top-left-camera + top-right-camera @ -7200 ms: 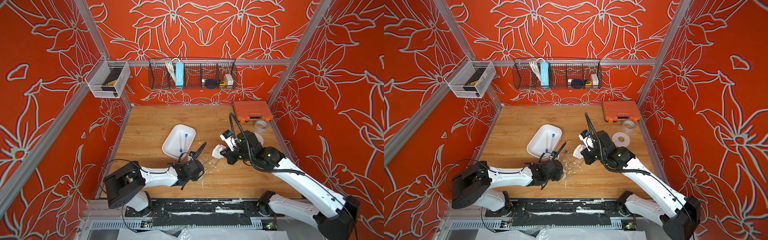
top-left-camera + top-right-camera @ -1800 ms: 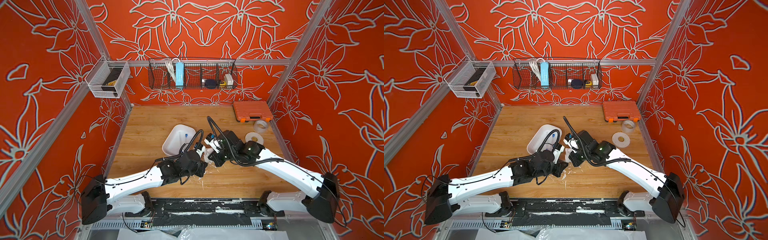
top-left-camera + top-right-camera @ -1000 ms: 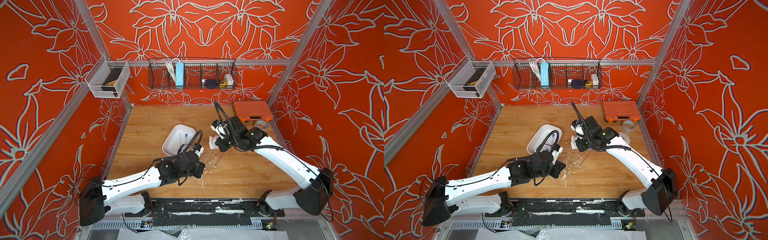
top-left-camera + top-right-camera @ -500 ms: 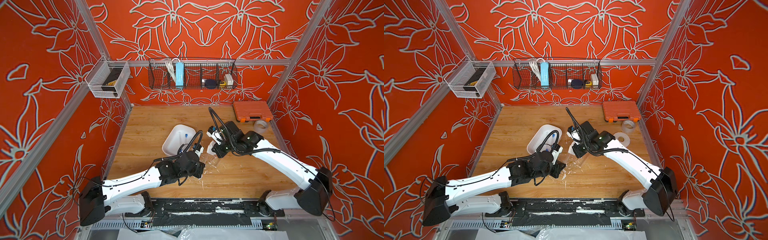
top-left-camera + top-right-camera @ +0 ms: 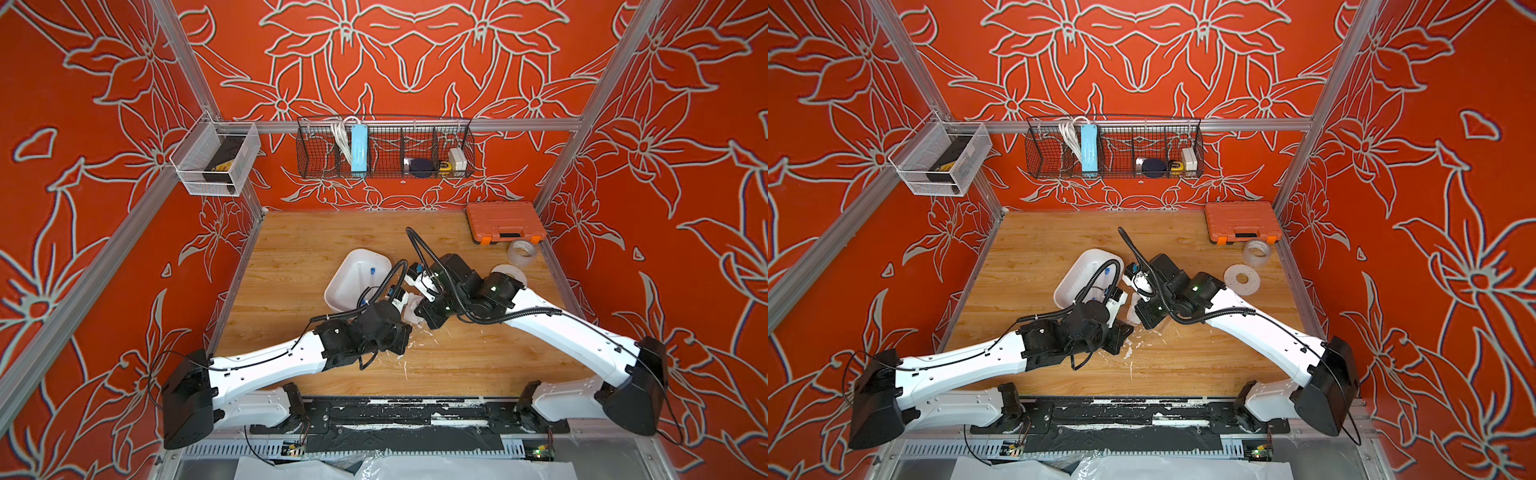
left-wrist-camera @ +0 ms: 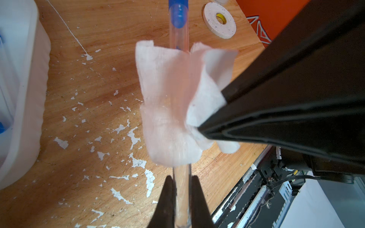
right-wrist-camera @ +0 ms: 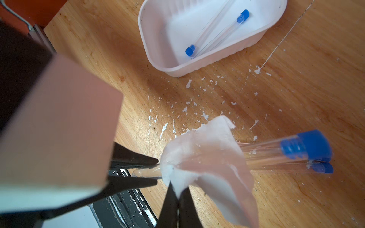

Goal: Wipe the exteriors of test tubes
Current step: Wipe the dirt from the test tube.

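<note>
Left wrist: L pincer clamps test tube, R pincer pinches tissue round it.

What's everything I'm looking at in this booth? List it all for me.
held tube: one, clear with blue cap, in the left gripper
tray tubes: two, clear with blue caps, lying in the tray
table tube: seemingly one, blue cap, on the table under the held tube
tissue: one, white, wrapped round the held tube
tray: one, white, mid-table
case: one, orange, far right corner
tape roll: one, clear, beside the case
disc: one, white, by the right arm
wire basket: one, black, back wall
mesh basket: one, white, left wall
table: one, wooden, white-flecked
left gripper: black, shut on the held tube
right gripper: black, pinching the tissue
</note>
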